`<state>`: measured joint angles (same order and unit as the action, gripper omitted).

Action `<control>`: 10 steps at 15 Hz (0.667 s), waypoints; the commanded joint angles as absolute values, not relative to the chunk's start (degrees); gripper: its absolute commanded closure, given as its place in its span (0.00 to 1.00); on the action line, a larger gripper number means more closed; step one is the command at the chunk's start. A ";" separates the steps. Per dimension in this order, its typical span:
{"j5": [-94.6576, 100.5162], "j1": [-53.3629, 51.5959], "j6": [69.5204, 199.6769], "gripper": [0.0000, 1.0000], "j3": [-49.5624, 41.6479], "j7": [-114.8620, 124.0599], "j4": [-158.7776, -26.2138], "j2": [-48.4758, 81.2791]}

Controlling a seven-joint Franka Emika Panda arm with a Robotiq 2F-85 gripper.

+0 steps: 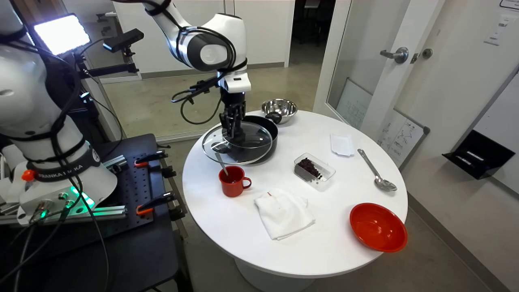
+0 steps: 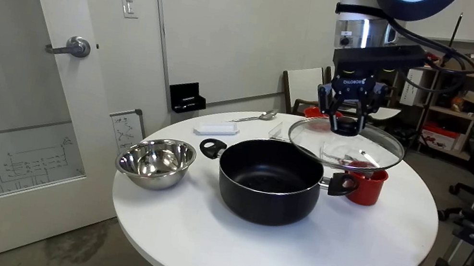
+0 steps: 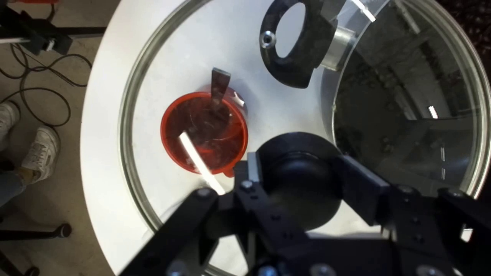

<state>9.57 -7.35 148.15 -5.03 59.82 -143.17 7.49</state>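
Arm [image 1: 239,34] white, links rounded; dark grey joint cap [image 1: 196,49] with a pale disc [image 1: 213,54], black cables [image 1: 233,50] lashed on by black bands [image 2: 358,10]. White base [image 1: 87,178], dark collar [image 1: 56,175] lettered FRANKA, orange-red knob [image 1: 28,175], green lights [image 1: 90,202] on the flank. Gripper [image 2: 347,123] black and angular, ROBOTIQ in white, its jointed fingers [image 3: 268,214] set with silvery round screws [image 3: 246,184], pads [image 3: 254,167] edged in pale grey.

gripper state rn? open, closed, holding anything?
Gripper: closed on the black knob of the glass lid, holding it; lid isn't seated on the black pot.
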 commanded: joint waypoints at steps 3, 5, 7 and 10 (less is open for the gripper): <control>11.04 -8.11 145.92 0.74 -2.72 61.78 -138.27 9.65; 10.98 -8.72 144.71 0.74 -2.10 61.49 -136.03 10.64; 10.83 -9.25 143.41 0.74 -1.53 61.22 -133.83 11.59; 11.57 -10.57 140.83 0.74 -0.96 61.67 -130.60 13.59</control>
<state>9.60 -9.36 144.55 -1.41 59.85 -134.79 11.85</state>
